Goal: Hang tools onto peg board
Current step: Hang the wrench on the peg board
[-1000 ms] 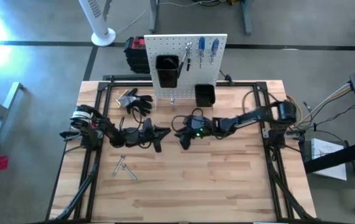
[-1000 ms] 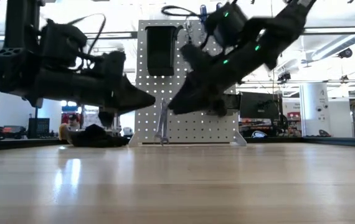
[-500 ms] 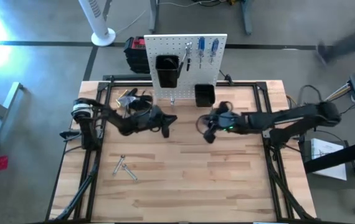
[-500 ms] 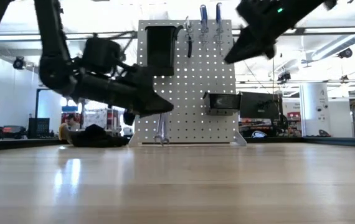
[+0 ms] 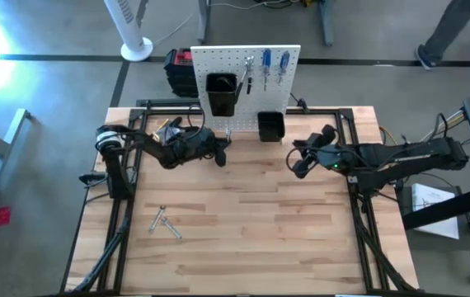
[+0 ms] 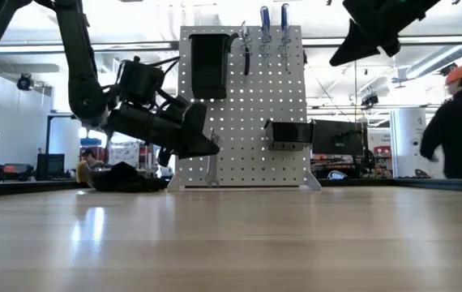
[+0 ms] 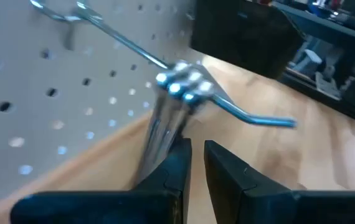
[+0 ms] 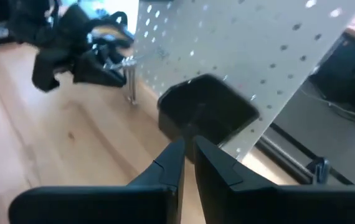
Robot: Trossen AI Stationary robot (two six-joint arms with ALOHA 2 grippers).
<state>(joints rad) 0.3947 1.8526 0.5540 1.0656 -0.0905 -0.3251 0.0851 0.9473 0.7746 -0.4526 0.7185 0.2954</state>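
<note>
The white peg board (image 5: 237, 59) stands upright at the table's far edge. It carries blue-handled screwdrivers (image 5: 283, 64), dark pliers (image 5: 250, 76) and two black bins (image 5: 221, 92) (image 5: 270, 125). Slim silver wrenches (image 7: 165, 118) hang from a wire hook (image 7: 127, 46) low on the board. My left gripper (image 7: 193, 155) is shut and points nearly level at them, just in front. My right gripper (image 5: 298, 165) hovers high over the table's right half, shut and empty, facing the lower bin (image 8: 205, 112). Two more silver tools (image 5: 165, 221) lie flat on the table's near left. My left gripper stands with its shut fingertips (image 7: 176, 158) right beside the lower part of the hanging wrenches (image 7: 156, 140), coming nearly level from the table's left side. I cannot tell whether a finger touches them. Nothing sits between the fingers.
Black work gloves (image 5: 177, 132) lie left of the board's foot. A black box (image 5: 179, 70) stands behind the board. A person (image 6: 458, 130) walks past beyond the table's right side. Bare wood (image 5: 251, 239) covers the near half of the table.
My left gripper has swung toward the far edge, from mid-table up to the wrenches at the board's foot. My right gripper has drawn back toward the table's right edge and risen well above the table. The hanging wrenches have stayed on their hook.
</note>
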